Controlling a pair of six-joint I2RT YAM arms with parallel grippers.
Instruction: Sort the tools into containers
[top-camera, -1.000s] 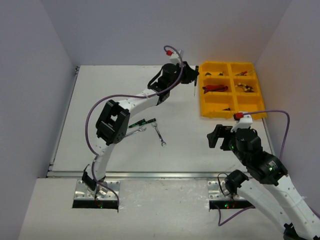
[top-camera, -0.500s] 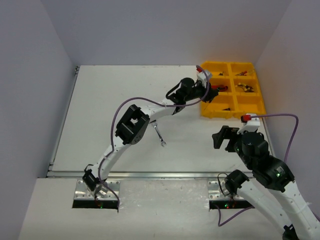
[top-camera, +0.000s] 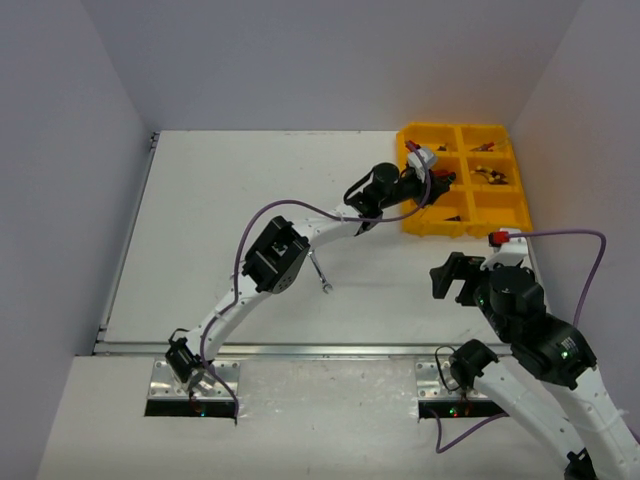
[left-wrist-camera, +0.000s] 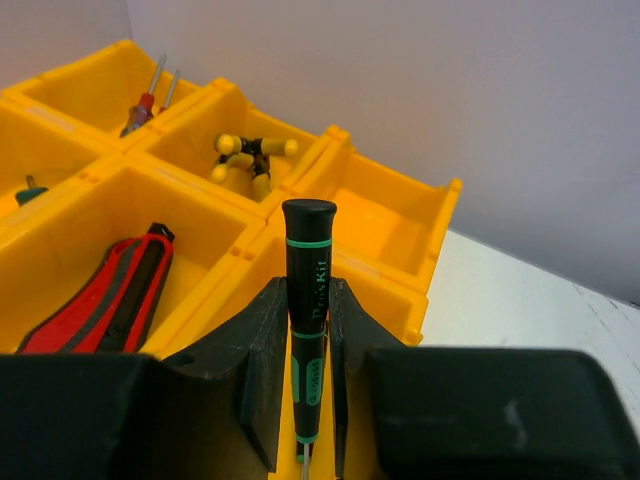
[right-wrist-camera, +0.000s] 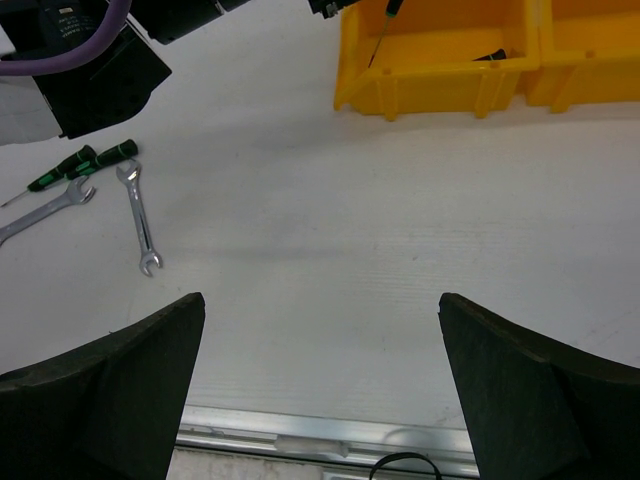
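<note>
White table (top-camera: 220, 200), pale grey walls (top-camera: 110, 80) on three sides. The left arm (top-camera: 275, 255) runs from its base at the near edge out toward the far right, elbow raised over mid-table.

Loose tools lie on the table by that elbow:
- One silver wrench (right-wrist-camera: 140, 215) in open view.
- A second wrench (right-wrist-camera: 45, 210) just left of it, their heads close together.
- Green-and-black screwdriver handles (right-wrist-camera: 75, 165) against the second wrench's head. They look like two, count not certain.

From the top camera only the first wrench shows. The others sit under the arm.

The left gripper (left-wrist-camera: 303, 300) has its fingers closed tight on a black screwdriver with green rings (left-wrist-camera: 308, 250), clamped partway down the handle with the cap standing clear of the fingers. In the right wrist view the thin shaft points down over the near compartment of the left column, inside the rim, with the handle close to the divider.

Yellow tray (top-camera: 497, 207) at the far right of the table, two columns by three rows:
- Red-and-black cutters (left-wrist-camera: 110, 295) in the middle left compartment.
- Yellow-handled pliers (left-wrist-camera: 250, 160) in the middle right.
- A red-handled screwdriver (left-wrist-camera: 148, 100) in the far right.

The right arm (top-camera: 530, 340) is raised at the near right. The right gripper (right-wrist-camera: 320, 310) is spread wide with nothing between its fingers, over bare table short of the tray's near wall.
</note>
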